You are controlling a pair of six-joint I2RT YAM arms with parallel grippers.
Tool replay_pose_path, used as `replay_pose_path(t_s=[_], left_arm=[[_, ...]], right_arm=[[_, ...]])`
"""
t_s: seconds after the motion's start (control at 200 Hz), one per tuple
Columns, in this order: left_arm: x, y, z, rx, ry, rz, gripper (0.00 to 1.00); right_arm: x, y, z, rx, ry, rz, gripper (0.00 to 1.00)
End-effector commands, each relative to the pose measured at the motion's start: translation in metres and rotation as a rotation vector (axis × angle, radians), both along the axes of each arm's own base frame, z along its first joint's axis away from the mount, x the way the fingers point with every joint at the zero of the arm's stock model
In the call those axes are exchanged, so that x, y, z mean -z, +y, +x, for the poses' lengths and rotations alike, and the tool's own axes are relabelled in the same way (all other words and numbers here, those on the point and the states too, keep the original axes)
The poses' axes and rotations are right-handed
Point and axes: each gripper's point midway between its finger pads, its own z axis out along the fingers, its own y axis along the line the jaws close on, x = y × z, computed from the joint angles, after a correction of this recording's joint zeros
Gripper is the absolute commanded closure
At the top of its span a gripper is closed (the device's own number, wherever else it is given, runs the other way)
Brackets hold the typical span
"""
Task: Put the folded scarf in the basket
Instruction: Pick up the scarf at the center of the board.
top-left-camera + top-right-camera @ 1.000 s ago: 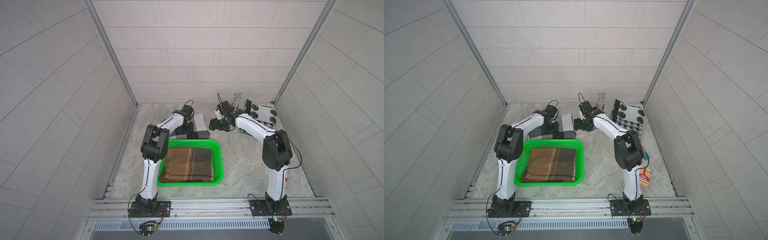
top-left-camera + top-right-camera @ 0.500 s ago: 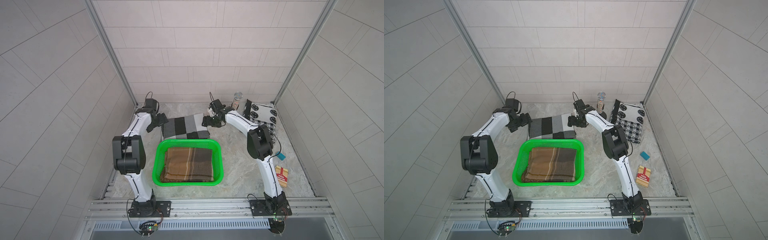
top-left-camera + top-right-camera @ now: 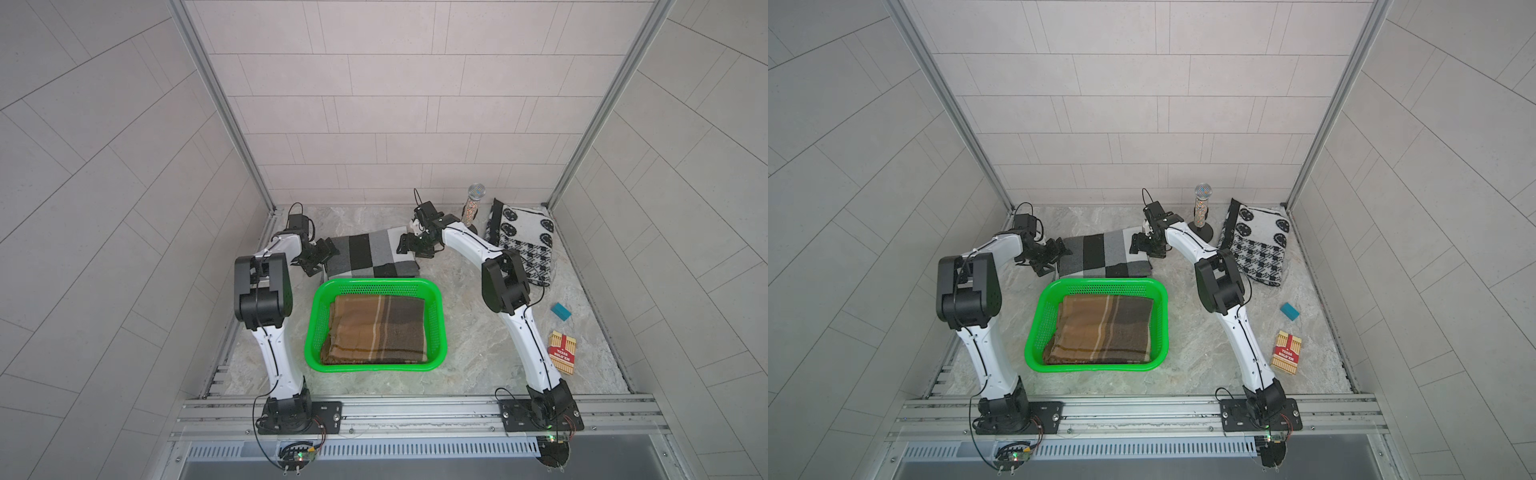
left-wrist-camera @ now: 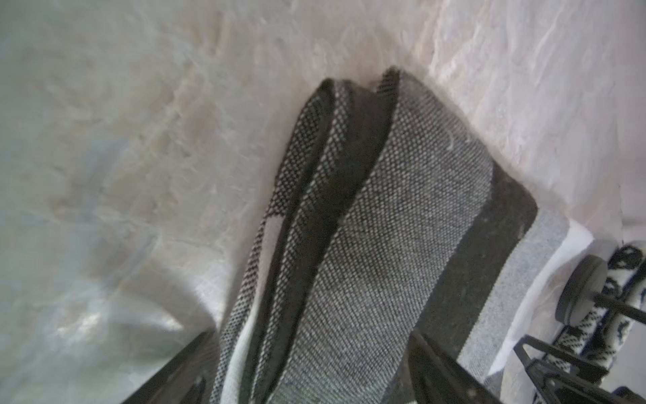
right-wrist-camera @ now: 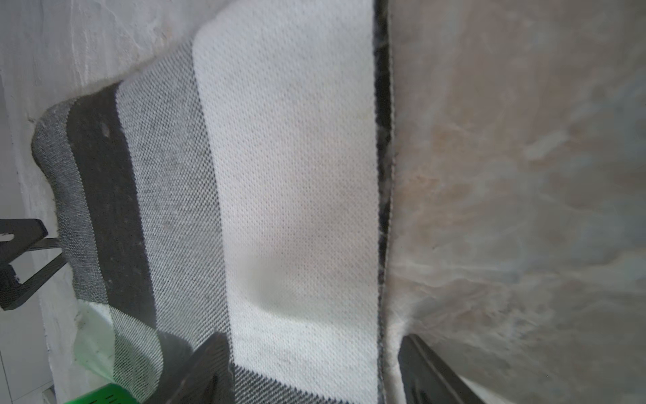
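A folded grey, black and white checked scarf (image 3: pixel 370 255) (image 3: pixel 1102 255) lies flat on the marble floor just behind the green basket (image 3: pixel 374 285) (image 3: pixel 1104 284). A brown plaid scarf (image 3: pixel 376 330) (image 3: pixel 1100 330) lies inside the basket. My left gripper (image 3: pixel 322 257) (image 3: pixel 1054 253) (image 4: pixel 314 377) is open at the checked scarf's left end, with the layered edge (image 4: pixel 384 245) between its fingers. My right gripper (image 3: pixel 405 245) (image 3: pixel 1137 243) (image 5: pixel 314 374) is open at the right end, straddling the white band (image 5: pixel 290 175). A corner of the basket (image 5: pixel 112 395) shows in the right wrist view.
A black-and-white patterned folded cloth lies at the back right, with a glittery microphone on a stand (image 3: pixel 473 203) beside it. A teal block (image 3: pixel 561 311) and a red card box (image 3: pixel 562 352) lie on the right. Walls enclose three sides.
The left arm swung from over the scarf out to its left end, then closed in on the edge. The right gripper moved left onto the scarf's right end. The scarf stays on the floor.
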Motion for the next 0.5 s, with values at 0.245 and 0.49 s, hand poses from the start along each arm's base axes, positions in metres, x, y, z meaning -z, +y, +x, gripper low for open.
replay_pose_path(t_s=[0.245,0.49], left_arm=[[0.041,-0.026,-0.022,0.028,0.097,-0.050,0.22],[0.035,-0.037,-0.014,0.028,0.062,-0.081,0.35]], right_arm=[[0.012,0.019,-0.008,0.006,0.070,0.059,0.24],[0.018,0.028,-0.010,-0.006,0.084,0.070,0.35]])
